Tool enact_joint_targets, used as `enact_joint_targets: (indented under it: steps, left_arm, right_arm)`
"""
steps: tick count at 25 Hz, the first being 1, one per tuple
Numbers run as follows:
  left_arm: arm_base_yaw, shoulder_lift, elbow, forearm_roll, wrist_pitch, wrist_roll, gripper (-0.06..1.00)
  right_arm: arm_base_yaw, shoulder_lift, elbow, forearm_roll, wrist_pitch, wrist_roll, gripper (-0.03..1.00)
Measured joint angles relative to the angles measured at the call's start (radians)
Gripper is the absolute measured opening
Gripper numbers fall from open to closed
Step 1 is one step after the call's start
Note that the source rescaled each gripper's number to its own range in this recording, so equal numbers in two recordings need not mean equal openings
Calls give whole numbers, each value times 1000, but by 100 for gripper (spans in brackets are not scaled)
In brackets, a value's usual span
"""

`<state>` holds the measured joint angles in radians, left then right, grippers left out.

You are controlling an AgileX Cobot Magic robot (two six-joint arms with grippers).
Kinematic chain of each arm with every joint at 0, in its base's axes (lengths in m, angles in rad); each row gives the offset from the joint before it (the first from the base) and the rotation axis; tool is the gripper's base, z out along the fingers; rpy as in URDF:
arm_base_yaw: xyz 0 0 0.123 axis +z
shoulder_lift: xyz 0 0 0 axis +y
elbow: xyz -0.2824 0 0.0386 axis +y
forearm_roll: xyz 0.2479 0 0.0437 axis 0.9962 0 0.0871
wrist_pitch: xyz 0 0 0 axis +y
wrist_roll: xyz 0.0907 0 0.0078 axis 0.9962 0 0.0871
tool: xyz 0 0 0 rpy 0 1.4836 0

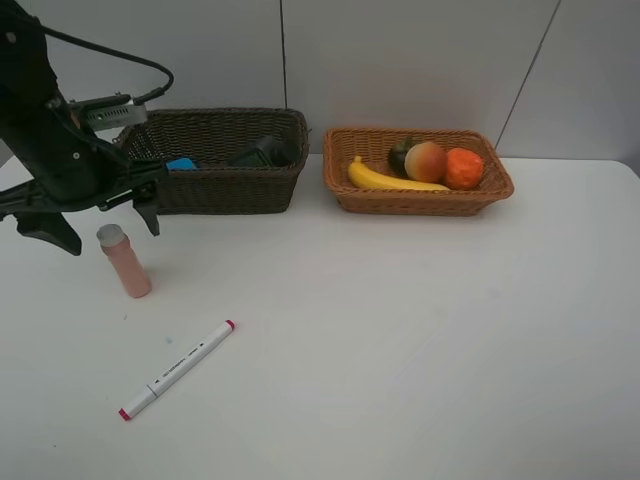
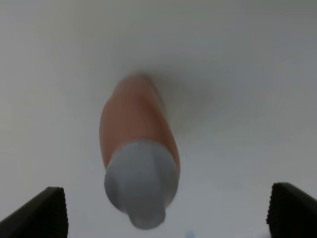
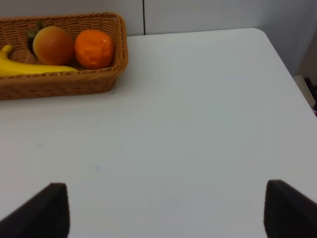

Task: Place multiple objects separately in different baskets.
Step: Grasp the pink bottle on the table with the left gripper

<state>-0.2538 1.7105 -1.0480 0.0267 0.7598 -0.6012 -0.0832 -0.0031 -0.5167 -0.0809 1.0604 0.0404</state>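
Pink bottle (image 1: 125, 262) upright on tabletop, near left, just in front of dark brown basket (image 1: 230, 192). My left gripper (image 1: 110, 236) hangs over its grey cap, spread wide, holding nothing, bottle roughly centred in the gap.

My plan:
- drop straight down
- keep the 2 fingers clear of cap
- close on pink body below it
- squeeze gently so it won't tip

White marker (image 1: 178, 369) lies nearer, well apart, so I judge it no obstacle. Right gripper (image 3: 166, 208) wide open, empty, over bare tabletop away from orange-tan basket (image 1: 420, 202).

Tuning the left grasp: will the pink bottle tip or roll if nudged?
Likely tips easily: the pink bottle stands upright, tall and narrow. Once down, its round body would probably roll. Its smooth-looking sides may slip under a light grip.
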Motion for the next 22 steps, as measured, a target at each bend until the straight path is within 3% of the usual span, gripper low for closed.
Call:
enact_joint_targets:
  steps: [10,22]
  left_arm:
    - [0,91,0,13,-66,-55,100]
    - [0,149,0,67,-69,-110,100]
  right_arm:
    - [0,0,0,0,0,0,100]
    - [0,0,0,0,0,0,100]
